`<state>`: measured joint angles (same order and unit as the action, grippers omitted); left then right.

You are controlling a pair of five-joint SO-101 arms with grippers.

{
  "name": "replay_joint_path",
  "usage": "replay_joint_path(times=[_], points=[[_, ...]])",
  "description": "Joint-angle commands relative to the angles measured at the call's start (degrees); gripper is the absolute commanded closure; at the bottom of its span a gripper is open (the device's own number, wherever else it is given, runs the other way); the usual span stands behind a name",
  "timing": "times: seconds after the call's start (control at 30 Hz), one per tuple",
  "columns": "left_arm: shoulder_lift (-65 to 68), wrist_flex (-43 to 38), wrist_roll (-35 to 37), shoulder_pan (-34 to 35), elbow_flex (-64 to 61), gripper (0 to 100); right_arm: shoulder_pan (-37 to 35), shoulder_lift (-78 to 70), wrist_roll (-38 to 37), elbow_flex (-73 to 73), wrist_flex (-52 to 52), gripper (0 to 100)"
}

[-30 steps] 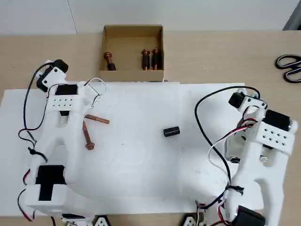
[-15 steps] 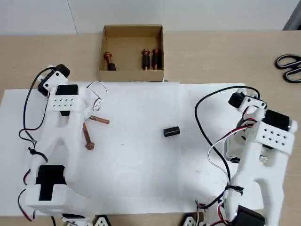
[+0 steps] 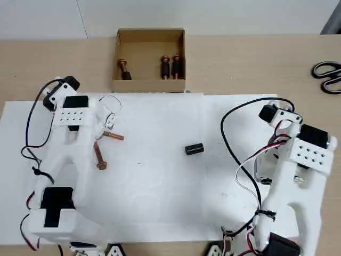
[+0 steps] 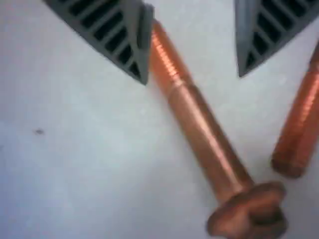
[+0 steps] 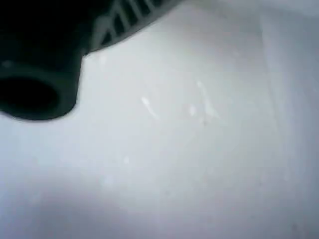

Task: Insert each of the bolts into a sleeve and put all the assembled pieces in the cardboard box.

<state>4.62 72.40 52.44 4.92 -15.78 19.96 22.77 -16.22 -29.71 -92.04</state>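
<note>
Copper-coloured bolt [image 4: 199, 134] lies on the white sheet [image 3: 160, 202] between the wide-open jaws of the left gripper [image 4: 192, 74], which has sunk closer over the past second, apparently readying a grasp, the black sleeve [image 3: 194, 149] waiting well apart.

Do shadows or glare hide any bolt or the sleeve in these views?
High view: even light, soft shadows beside the arms, and the sleeve and loose bolts show plainly on the white sheet. Left wrist view: streaks of glare run along the nearer bolt between the open left end effector, but its shape stays readable. Right wrist view: a broad soft shadow on the sheet, a few small glints of glare.
</note>
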Motion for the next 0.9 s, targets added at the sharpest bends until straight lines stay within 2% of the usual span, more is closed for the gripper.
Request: replay_joint_path(times=[0.0, 0.13, 0.37, 0.57, 0.87], points=[[-0.9, 1.1, -0.2, 0.1, 1.9, 89, 0.5, 2.2, -0.7, 0.3, 0.4, 99.5], [-0.4, 0.4, 0.0, 0.1, 1.9, 89, 0.5, 2.2, -0.7, 0.3, 0.6, 99.5], [-0.3, -6.1, -0.3, 0.0, 1.6, 89, 0.5, 2.2, -0.8, 0.3, 0.2, 99.5], [0.9, -6.1, -0.3, 0.1, 1.2, 89, 0.5, 2.2, -0.8, 0.3, 0.4, 99.5], [8.2, -6.2, -0.3, 3.9, 1.3, 89, 0.5, 2.2, -0.8, 0.3, 0.4, 99.5]])
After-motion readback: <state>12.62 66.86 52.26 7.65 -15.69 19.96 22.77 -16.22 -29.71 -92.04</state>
